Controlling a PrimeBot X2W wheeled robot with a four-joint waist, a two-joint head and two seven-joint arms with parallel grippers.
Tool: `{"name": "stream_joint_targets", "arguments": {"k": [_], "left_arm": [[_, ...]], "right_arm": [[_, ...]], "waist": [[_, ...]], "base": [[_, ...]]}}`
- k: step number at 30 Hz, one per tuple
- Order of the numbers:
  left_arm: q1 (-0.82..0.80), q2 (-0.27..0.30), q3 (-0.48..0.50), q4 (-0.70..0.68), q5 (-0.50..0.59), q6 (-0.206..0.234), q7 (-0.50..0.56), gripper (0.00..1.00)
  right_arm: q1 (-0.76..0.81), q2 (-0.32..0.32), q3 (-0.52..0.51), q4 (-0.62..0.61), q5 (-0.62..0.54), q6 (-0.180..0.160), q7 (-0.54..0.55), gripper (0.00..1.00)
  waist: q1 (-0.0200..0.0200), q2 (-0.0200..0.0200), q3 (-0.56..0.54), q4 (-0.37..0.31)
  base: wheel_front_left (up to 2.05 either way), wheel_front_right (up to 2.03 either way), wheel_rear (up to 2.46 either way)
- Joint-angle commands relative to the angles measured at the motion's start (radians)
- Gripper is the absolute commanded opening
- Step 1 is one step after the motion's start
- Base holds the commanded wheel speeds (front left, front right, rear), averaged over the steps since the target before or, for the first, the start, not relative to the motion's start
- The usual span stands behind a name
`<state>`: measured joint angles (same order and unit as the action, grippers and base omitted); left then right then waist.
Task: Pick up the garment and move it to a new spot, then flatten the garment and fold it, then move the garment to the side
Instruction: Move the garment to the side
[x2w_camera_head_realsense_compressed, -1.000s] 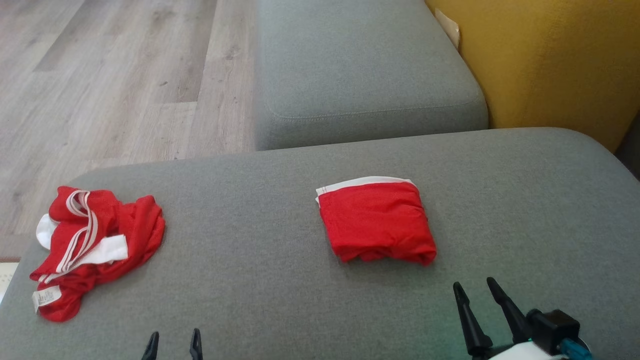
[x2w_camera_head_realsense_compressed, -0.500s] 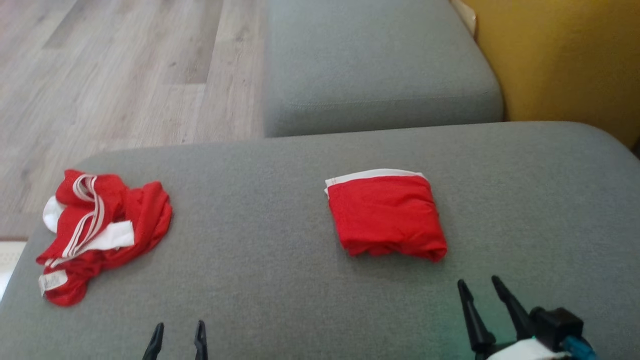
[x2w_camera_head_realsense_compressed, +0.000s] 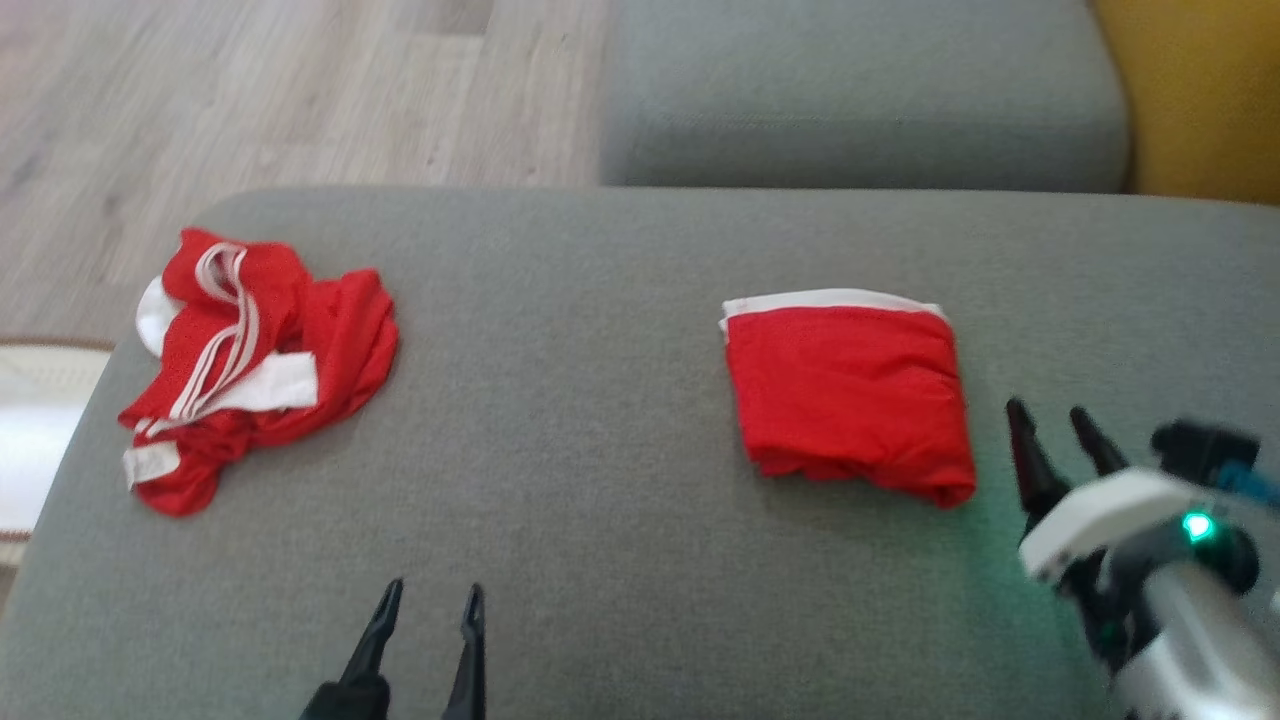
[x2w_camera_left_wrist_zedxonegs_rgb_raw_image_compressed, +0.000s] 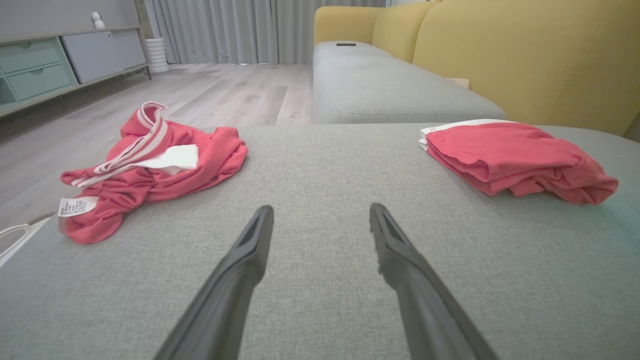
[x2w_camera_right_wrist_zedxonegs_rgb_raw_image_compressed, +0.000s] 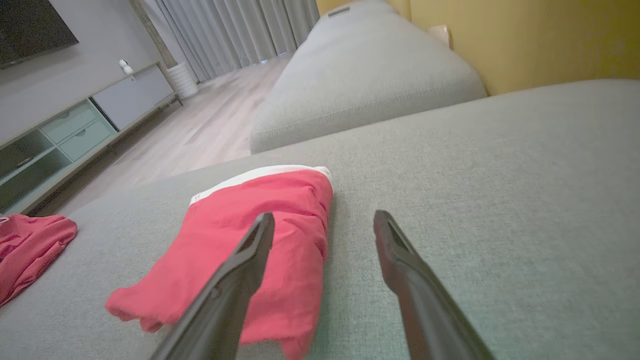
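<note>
My right pincer (x2w_camera_head_realsense_compressed: 1047, 410) stands wide open and holds nothing. Its two dark fingers point across the grey seat cushion (x2w_camera_head_realsense_compressed: 600, 480), just beside the right edge of the folded garment (x2w_camera_head_realsense_compressed: 850, 395). From my right wrist, one finger crosses in front of the red cloth and the other lies over bare cushion. Neither one touches anything.

My left pincer (x2w_camera_head_realsense_compressed: 433, 590) is also fully spread and empty. It is held well above the near part of the same cushion, apart from both pieces of clothing.

The folded garment is a compact red packet with a white band along its far edge, lying flat a little right of the cushion's middle. The crumpled garment (x2w_camera_head_realsense_compressed: 250, 350) is red with white stripes and a white label. It lies in a loose heap near the cushion's left end, well apart from the folded one.

Past the cushion's far edge is a second grey cushion (x2w_camera_head_realsense_compressed: 860, 90), with a yellow backrest (x2w_camera_head_realsense_compressed: 1200, 90) on its right. Wooden floor (x2w_camera_head_realsense_compressed: 300, 90) stretches away on the left.
</note>
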<state>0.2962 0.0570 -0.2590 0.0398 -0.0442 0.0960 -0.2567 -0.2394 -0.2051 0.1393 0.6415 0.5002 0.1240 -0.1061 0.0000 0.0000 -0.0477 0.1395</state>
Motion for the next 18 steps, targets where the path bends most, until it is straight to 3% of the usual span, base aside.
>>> {"name": "stream_joint_targets", "arguments": {"k": [1,5,8,18], "left_arm": [[-0.064,-0.007,0.016,-0.027,-0.001,0.002,-0.005,1.00],[-0.090,-0.007,-0.007,-0.025,-0.004,0.005,-0.005,1.00],[-0.110,-0.007,-0.027,-0.018,0.000,0.003,-0.005,1.00],[-0.156,-0.007,-0.056,-0.011,0.005,0.009,-0.005,1.00]], "right_arm": [[-0.085,-0.034,0.025,0.008,0.050,0.007,0.055,1.00],[-0.174,-0.062,0.037,0.089,0.187,0.007,0.221,1.00],[-0.220,-0.075,0.034,0.131,0.265,0.007,0.284,1.00],[-0.297,-0.085,0.097,0.225,0.358,0.007,0.332,1.00]], "waist": [[0.0000,0.0000,0.029,0.024],[0.0000,0.0000,0.065,0.035],[0.0000,0.0000,0.086,0.044],[0.0000,0.0000,0.134,0.056]], "base": [[0.00,0.00,0.00],[0.00,0.00,0.00],[0.00,0.00,0.00],[0.00,0.00,0.00]]}}
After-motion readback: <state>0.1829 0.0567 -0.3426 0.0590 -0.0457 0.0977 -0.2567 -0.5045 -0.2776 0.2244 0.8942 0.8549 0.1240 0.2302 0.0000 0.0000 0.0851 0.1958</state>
